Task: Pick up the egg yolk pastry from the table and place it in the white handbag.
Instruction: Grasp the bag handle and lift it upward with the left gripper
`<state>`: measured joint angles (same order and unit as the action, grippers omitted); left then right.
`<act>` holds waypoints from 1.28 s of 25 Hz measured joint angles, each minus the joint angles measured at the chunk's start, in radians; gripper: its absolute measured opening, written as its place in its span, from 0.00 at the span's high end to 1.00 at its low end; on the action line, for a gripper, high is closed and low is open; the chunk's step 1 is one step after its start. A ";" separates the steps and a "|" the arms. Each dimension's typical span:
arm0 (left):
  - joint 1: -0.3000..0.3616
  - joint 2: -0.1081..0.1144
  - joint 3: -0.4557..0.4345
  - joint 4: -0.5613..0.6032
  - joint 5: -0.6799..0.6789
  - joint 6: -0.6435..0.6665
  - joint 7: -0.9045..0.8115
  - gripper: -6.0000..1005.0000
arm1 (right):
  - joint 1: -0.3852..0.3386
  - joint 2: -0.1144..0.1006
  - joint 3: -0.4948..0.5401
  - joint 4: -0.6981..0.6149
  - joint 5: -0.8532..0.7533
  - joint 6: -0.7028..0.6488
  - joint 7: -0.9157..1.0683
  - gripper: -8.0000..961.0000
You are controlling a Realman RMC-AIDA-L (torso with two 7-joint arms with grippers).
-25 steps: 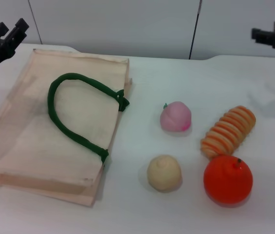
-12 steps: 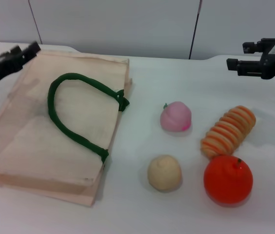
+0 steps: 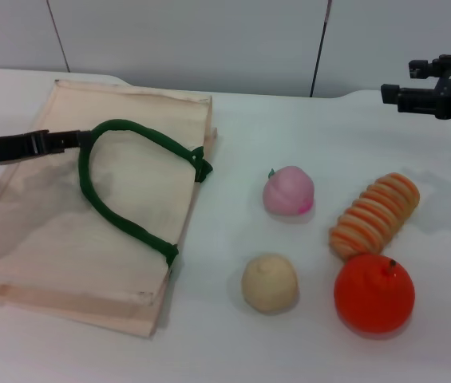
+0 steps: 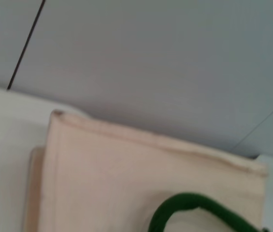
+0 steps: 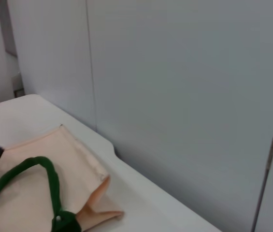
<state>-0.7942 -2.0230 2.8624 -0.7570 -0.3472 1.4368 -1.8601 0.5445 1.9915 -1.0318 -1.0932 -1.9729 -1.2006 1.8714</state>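
Note:
The egg yolk pastry (image 3: 270, 282), a pale beige ball, sits on the white table in front of the pink ball. The white handbag (image 3: 41, 231) lies flat at the left with its dark green handle (image 3: 121, 209) on top. It also shows in the left wrist view (image 4: 126, 183) and the right wrist view (image 5: 25, 198). My left gripper (image 3: 72, 139) reaches in low over the bag from the left, its tip at the handle's far bend. My right gripper (image 3: 399, 78) hovers open and empty at the far right, well behind the food.
A pink peach-like ball (image 3: 288, 191), an orange-and-cream ridged roll (image 3: 374, 214) and a red tomato-like fruit lie close around the pastry. A grey panelled wall (image 3: 209, 40) rises behind the table's far edge.
My left gripper has swung down and right from the bag's far left corner to the green handle. My right gripper came in from the right edge, then rose slightly.

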 joint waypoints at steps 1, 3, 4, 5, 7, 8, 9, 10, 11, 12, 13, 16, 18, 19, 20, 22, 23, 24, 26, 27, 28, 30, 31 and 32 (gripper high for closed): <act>-0.013 -0.002 0.000 -0.019 0.031 0.003 -0.024 0.28 | 0.000 0.000 0.001 0.000 0.000 0.001 0.000 0.29; -0.032 -0.003 0.000 -0.043 0.079 0.006 -0.057 0.28 | 0.000 0.000 0.004 0.001 0.000 0.002 0.002 0.29; -0.044 -0.002 0.000 -0.053 0.105 0.010 -0.073 0.28 | 0.000 0.000 0.005 0.001 0.000 0.003 0.002 0.29; -0.044 -0.002 0.000 -0.053 0.105 0.010 -0.073 0.28 | 0.000 0.000 0.004 0.001 -0.001 0.003 0.003 0.29; -0.059 -0.001 0.000 -0.070 0.144 0.014 -0.094 0.28 | 0.000 -0.001 0.004 0.003 -0.001 0.005 0.003 0.29; -0.070 -0.002 0.000 -0.084 0.175 0.014 -0.111 0.28 | 0.000 -0.001 0.004 0.006 -0.001 0.008 0.004 0.29; -0.078 -0.002 0.000 -0.094 0.200 0.014 -0.125 0.28 | 0.000 -0.001 0.003 0.009 -0.001 0.012 0.004 0.29; -0.084 -0.003 0.000 -0.100 0.214 0.014 -0.133 0.28 | 0.001 -0.002 0.003 0.012 -0.001 0.017 0.004 0.29; -0.090 -0.002 0.000 -0.105 0.226 0.016 -0.139 0.28 | 0.002 -0.002 0.003 0.015 -0.001 0.022 0.005 0.29; -0.094 -0.001 0.000 -0.104 0.232 0.017 -0.140 0.28 | 0.005 -0.002 0.003 0.020 -0.001 0.027 0.005 0.29; -0.100 0.000 0.000 -0.103 0.241 0.017 -0.142 0.28 | 0.007 -0.002 0.003 0.025 -0.001 0.030 0.005 0.29; -0.124 -0.001 0.000 -0.099 0.276 0.008 -0.146 0.28 | 0.011 -0.001 0.003 0.037 0.000 0.033 0.006 0.29; -0.136 -0.001 0.000 -0.087 0.286 0.002 -0.148 0.28 | 0.013 -0.001 0.003 0.038 0.002 0.033 0.006 0.29; -0.142 0.000 0.000 -0.072 0.295 -0.002 -0.150 0.28 | 0.015 -0.001 0.003 0.038 0.003 0.033 0.006 0.29; -0.145 0.002 0.000 -0.060 0.303 -0.009 -0.153 0.28 | 0.016 -0.001 0.003 0.038 0.003 0.033 0.006 0.29; -0.152 0.005 0.000 -0.023 0.331 -0.040 -0.165 0.29 | 0.016 0.000 0.003 0.039 0.004 0.034 0.006 0.28; -0.156 0.006 0.000 -0.010 0.343 -0.056 -0.170 0.29 | 0.016 0.000 0.003 0.039 0.003 0.034 0.006 0.28; -0.160 0.006 0.000 0.002 0.359 -0.073 -0.177 0.29 | 0.017 0.001 0.003 0.040 0.003 0.034 0.006 0.28; -0.168 0.006 0.000 0.020 0.392 -0.101 -0.192 0.29 | 0.017 0.001 0.003 0.041 0.002 0.037 0.006 0.28; -0.168 0.006 0.000 0.020 0.392 -0.101 -0.192 0.29 | 0.017 0.001 0.003 0.042 0.002 0.040 0.006 0.28; -0.173 0.004 0.000 0.027 0.411 -0.123 -0.203 0.29 | 0.017 0.001 0.003 0.045 0.002 0.043 0.006 0.28; -0.175 0.003 0.000 0.029 0.417 -0.136 -0.206 0.29 | 0.018 0.001 0.003 0.050 0.002 0.048 0.006 0.28; -0.176 0.003 0.000 0.032 0.419 -0.141 -0.206 0.29 | 0.018 0.001 0.003 0.051 0.002 0.048 0.006 0.28; -0.179 0.005 0.000 0.041 0.421 -0.145 -0.206 0.29 | 0.020 0.001 0.004 0.052 0.003 0.048 0.006 0.28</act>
<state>-0.9733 -2.0183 2.8625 -0.7163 0.0739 1.2918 -2.0666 0.5640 1.9926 -1.0282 -1.0415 -1.9696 -1.1522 1.8772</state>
